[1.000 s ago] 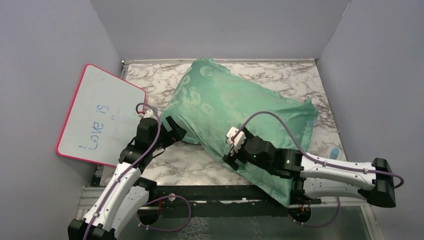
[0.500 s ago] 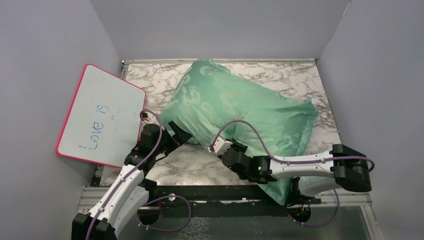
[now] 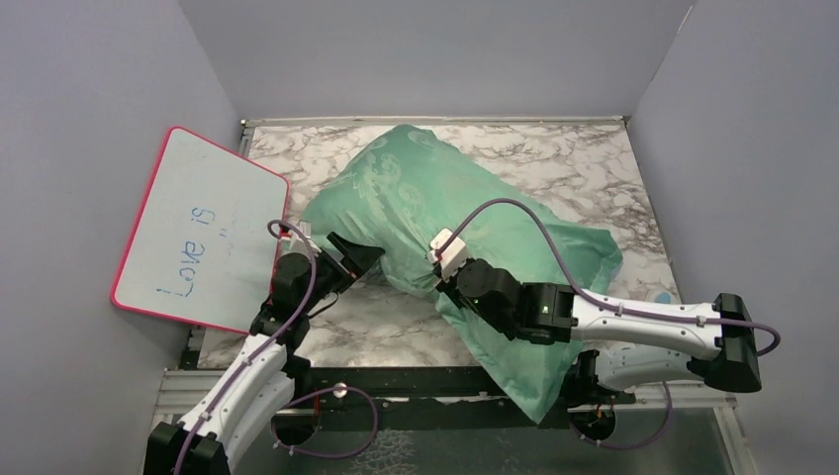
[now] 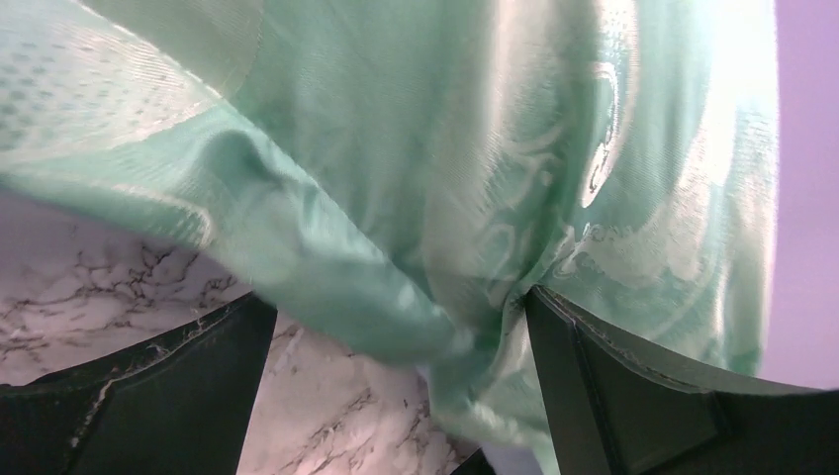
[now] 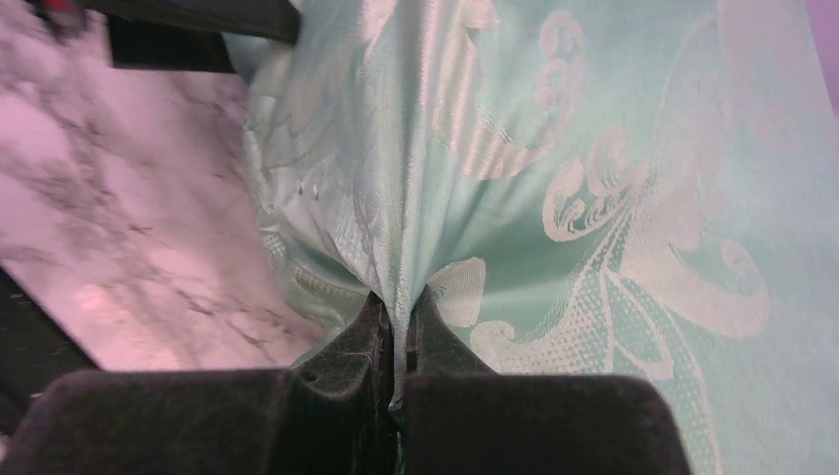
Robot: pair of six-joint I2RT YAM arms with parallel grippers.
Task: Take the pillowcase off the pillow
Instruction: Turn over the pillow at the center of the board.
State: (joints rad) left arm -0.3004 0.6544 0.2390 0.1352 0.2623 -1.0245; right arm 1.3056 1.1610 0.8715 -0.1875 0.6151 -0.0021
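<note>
While my right gripper (image 5: 396, 297) was clamped tight on a pinched ridge of the pillowcase (image 3: 445, 198), my left gripper (image 4: 396, 327) stood fully spread, gripping nothing, with a drooping fold of the same cloth hanging between its 2 fingers. Both of my grippers were at the near-left edge of the bundle, close to each other. Beyond them the pillowcase lay diagonally across the marble table (image 3: 594, 158), patterned teal face up, running from its far-left end to a near-right corner that overhung the table's edge. I judged from the plump shape that the pillow was inside it; none of its cream fabric showed, and I could not tell where the opening was. I took the step in hand to be the first grasp, getting a hold on the cover before any pulling. The next move called for my left gripper to close on its fold, or to pin the stuffing, so my right could drag cloth off. The pink-framed whiteboard (image 3: 198, 233) leaned at the far left.
</note>
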